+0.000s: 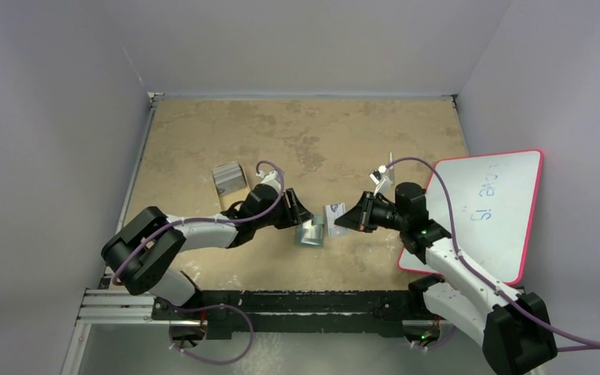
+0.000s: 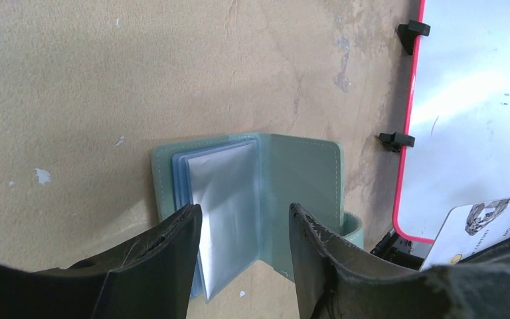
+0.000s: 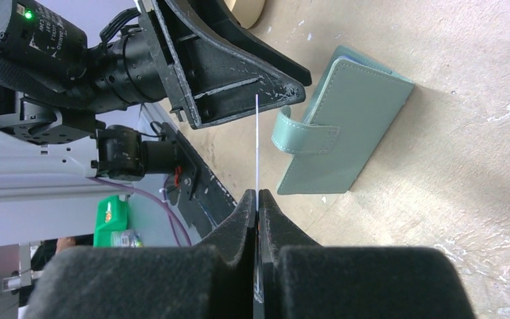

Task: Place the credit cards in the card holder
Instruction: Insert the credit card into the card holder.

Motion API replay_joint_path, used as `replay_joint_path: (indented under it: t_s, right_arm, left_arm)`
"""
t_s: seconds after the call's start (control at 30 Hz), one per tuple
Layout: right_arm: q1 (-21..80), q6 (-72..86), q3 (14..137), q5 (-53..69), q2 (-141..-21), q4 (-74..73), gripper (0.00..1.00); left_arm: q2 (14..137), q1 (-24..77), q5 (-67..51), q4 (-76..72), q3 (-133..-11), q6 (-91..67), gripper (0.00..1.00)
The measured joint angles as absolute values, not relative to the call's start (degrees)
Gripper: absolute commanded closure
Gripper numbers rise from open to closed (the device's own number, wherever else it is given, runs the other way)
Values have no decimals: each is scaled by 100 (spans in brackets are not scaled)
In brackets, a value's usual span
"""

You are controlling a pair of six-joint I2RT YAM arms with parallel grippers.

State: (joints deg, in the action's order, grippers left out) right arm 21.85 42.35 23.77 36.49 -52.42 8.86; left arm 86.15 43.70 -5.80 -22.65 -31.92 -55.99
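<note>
The grey-green card holder [image 1: 311,233] lies open near the table's front middle. In the left wrist view [image 2: 305,179] its bluish clear pockets [image 2: 222,193] show. My left gripper [image 2: 246,229] is open, its fingers either side of the pockets, just above them. My right gripper [image 1: 353,216] is shut on a pale credit card [image 1: 333,213], held nearly flat just right of the holder. The right wrist view shows this card edge-on [image 3: 257,146], beside the holder's outer cover [image 3: 345,126] and strap. More grey-silver cards [image 1: 230,176] lie to the left, behind the left arm.
A pink-edged whiteboard [image 1: 484,211] lies on the right, under my right arm, and its edge shows in the left wrist view [image 2: 465,113]. A tan tray's rim [image 3: 246,10] peeks in at the top of the right wrist view.
</note>
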Motion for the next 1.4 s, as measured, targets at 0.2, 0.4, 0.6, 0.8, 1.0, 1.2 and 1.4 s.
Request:
replay_joint_path:
  t_s: [0.2, 0.4, 0.6, 0.8, 1.0, 1.2, 1.4]
  right_arm:
    - [2185, 4235, 2377, 3638, -5242, 884, 100]
    - [2185, 4237, 2377, 3542, -5175, 880, 100]
    - [2185, 4237, 2377, 3540, -5146, 875, 100]
    - [2185, 4237, 2377, 3540, -5146, 873, 100]
    - [2185, 4237, 2377, 3540, -5146, 873, 100]
    - [2185, 4237, 2377, 3540, -5146, 873, 100]
    - [2185, 4237, 2377, 3524, -5124, 858, 100]
  left_arm:
    - [8759, 4445, -628, -2421, -3190, -5706, 50]
    - [8836, 4504, -668, -2502, -3188, -5789, 49]
    - [8840, 4539, -659, -2386, -3190, -5749, 49]
    - [8814, 4644, -434, -1846, -3251, -5621, 49]
    - [8770, 4740, -257, -1527, -3367, -5527, 49]
    - [8770, 4781, -231, -1531, -3380, -5494, 49]
    - [8770, 4783, -237, -1579, -3382, -5513, 49]
